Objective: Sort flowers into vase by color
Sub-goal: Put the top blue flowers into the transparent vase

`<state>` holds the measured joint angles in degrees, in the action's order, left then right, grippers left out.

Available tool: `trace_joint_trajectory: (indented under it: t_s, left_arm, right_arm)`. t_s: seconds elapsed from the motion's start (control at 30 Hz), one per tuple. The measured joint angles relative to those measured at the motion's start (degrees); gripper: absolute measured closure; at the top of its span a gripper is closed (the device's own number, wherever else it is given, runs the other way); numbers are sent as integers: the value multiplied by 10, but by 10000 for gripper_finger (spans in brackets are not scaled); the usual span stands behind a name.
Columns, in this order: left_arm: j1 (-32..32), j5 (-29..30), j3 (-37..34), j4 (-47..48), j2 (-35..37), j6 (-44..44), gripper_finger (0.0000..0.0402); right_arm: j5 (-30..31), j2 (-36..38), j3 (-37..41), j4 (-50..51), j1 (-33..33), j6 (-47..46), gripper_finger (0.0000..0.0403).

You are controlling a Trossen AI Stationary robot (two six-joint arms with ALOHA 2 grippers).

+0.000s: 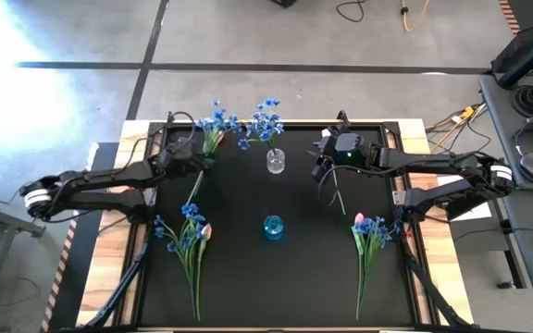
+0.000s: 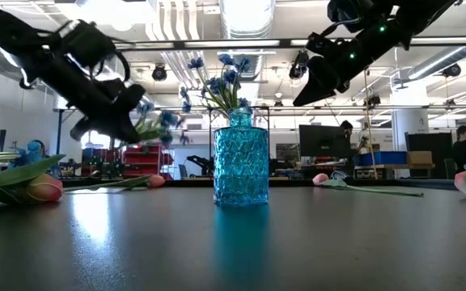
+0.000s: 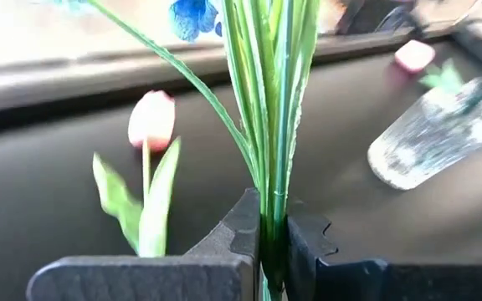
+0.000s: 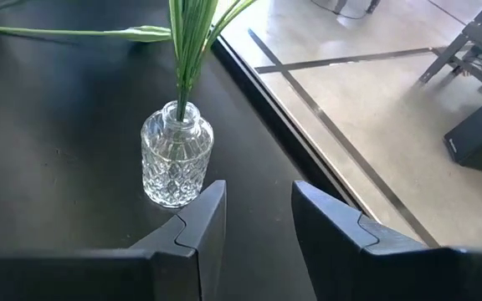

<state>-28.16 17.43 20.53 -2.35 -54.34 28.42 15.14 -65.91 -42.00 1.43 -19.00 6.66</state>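
Stems of the blue spray [image 3: 268, 125] feel light, thin and springy, so I pinch them low in my left gripper [image 3: 273, 230], held above the table's far left, blossoms pointing away. My right gripper [image 4: 258, 209] hangs spread near the clear vase [image 4: 176, 163].

In the left wrist view, the blue flower [image 3: 192, 17] was cut off by the top edge, and the clear vase [image 3: 429, 142] looked blurry. The stems [image 3: 270, 125] went down between the dark fingers [image 3: 233, 238] and their ends were hidden. In the right wrist view, the blossoms above the glass vase [image 4: 176, 163] ran out of the picture. In the low view, the blue vase [image 2: 240, 158] hid most of the vase behind it.
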Motion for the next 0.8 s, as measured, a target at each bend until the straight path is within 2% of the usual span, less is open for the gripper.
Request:
trace_joint_trajectory:
  t_s: [0.33, 0.6, 0.8]
  left_arm:
    - [13, -15, -28, -10, 133, -116, 394]
    - [15, -114, -63, -67, 230, -200, 394]
    - [16, -196, -81, -101, 287, -233, 394]
  right_arm:
    - [0, 17, 1, 20, 0, 9, 268]
    - [-5, 72, 1, 26, 2, -6, 273]
    - [-6, 97, 1, 26, 31, -13, 268]
